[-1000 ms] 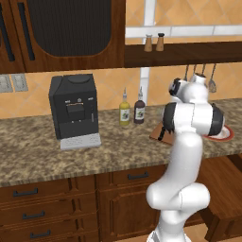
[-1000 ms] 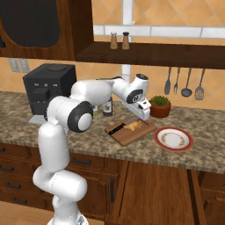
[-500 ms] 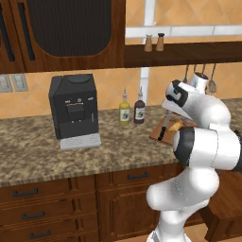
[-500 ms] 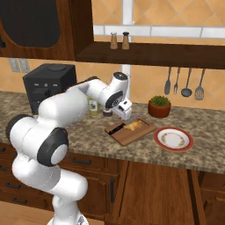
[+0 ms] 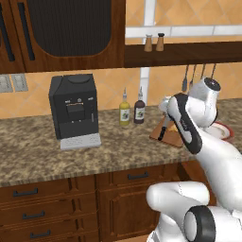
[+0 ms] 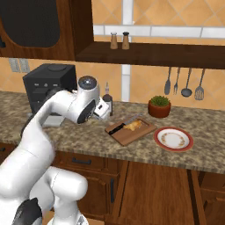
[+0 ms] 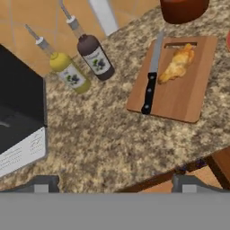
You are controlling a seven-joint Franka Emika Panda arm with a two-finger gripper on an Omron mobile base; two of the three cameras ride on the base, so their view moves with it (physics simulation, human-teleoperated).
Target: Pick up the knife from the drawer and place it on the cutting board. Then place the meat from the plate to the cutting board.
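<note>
The two-finger gripper (image 6: 107, 110) hangs above the speckled stone countertop (image 7: 99, 143), nothing between its fingers; they stand apart. Beyond it lies the flat reddish-brown wooden cutting board (image 7: 184, 96), bearing the slim dark-handled knife (image 7: 151, 83) along one edge and the golden-brown piece of meat (image 7: 178, 63) beside it. Farther right sits the round white red-rimmed plate (image 6: 173, 139). Behind stand a yellow bottle (image 7: 68, 72) and a dark bottle (image 7: 94, 56).

Orange tiled wall (image 6: 145, 83) behind a speckled stone counter (image 5: 42, 156), over dark wooden drawers (image 5: 33, 208).
</note>
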